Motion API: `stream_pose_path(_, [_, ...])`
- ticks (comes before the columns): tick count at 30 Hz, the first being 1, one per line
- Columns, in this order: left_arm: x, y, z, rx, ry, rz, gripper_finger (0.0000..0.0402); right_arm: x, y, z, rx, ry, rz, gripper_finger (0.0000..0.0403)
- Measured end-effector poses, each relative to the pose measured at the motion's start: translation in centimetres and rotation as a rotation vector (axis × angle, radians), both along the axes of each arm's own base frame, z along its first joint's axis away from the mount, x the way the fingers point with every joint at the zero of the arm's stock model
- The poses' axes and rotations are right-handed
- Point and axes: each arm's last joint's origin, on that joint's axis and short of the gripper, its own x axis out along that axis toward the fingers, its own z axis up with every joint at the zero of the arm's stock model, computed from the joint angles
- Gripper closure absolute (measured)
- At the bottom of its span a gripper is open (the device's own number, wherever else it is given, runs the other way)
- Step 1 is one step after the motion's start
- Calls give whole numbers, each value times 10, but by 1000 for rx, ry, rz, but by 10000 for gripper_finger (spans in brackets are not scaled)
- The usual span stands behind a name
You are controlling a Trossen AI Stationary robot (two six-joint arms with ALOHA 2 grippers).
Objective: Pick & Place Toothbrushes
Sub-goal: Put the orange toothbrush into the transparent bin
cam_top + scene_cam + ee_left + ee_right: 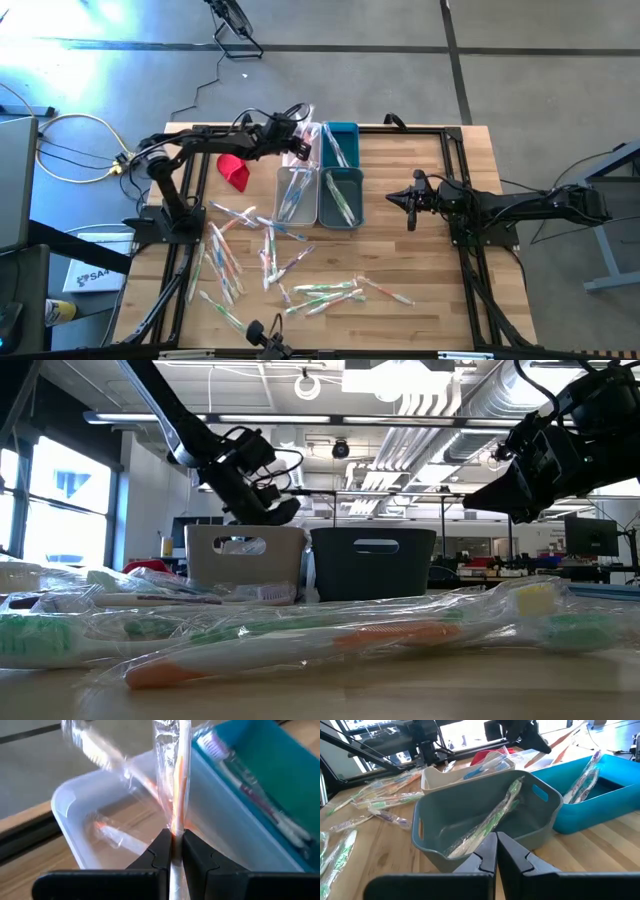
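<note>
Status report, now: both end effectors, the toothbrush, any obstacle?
Left end effector shut on orange toothbrush, over white bin. Right end effector shut, empty, waiting beside grey bin. No obstacle seen.

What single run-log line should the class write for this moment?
left claw: shut on orange toothbrush, above white bin | right claw: shut, empty, beside grey bin | loose toothbrushes on table

The left arm reaches across toward the far side, its hand raised and its fingers pinched nearly together; the right arm lies stretched inward, its hand clear of the tabletop, fingers closed together.
</note>
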Motion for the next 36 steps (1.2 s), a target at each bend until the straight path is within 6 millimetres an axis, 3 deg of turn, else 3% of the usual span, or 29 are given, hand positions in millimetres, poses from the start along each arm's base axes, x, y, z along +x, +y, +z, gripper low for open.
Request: stream_pose_path(36, [-5,-2,-9,-41,87,29,372,0,0,0,-15,3,6,399])
